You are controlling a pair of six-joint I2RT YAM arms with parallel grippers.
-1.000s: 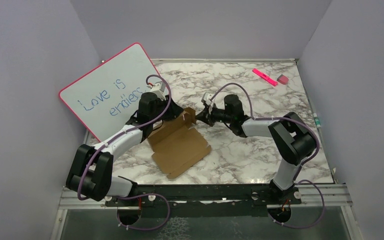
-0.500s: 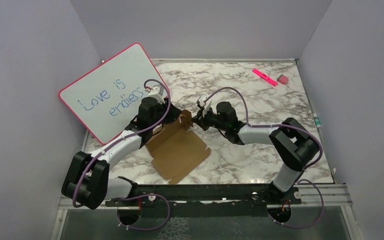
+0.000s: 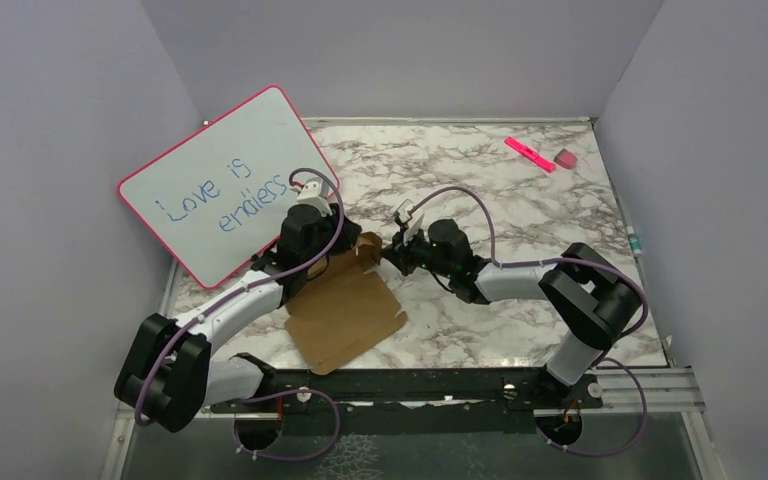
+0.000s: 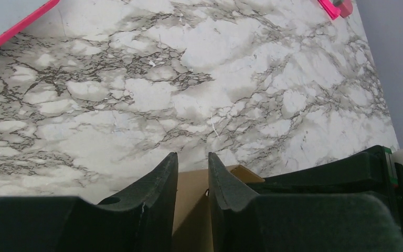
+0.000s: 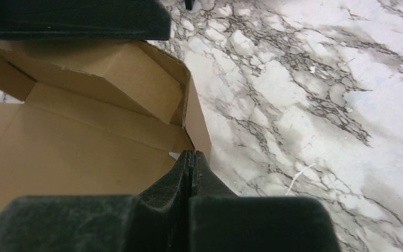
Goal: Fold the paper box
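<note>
The paper box (image 3: pixel 345 310) is brown cardboard lying partly folded on the marble table, between the two arms. My left gripper (image 3: pixel 338 258) is at its back left edge. In the left wrist view the fingers (image 4: pixel 193 157) stand narrowly apart with a cardboard wall (image 4: pixel 191 210) loosely between them. My right gripper (image 3: pixel 388 258) is at the box's back right corner. In the right wrist view its fingers (image 5: pixel 190 155) are pressed together with the edge of the raised side wall of the box (image 5: pixel 73 152) between them.
A pink-framed whiteboard (image 3: pixel 215 185) with writing leans at the back left, close behind the left arm. A pink marker (image 3: pixel 528 153) and a small eraser (image 3: pixel 565 158) lie at the far right back. Purple walls enclose the table on three sides.
Both grippers and the box have shifted toward the near left. The raised flap at the box's back has come down lower over the base.
</note>
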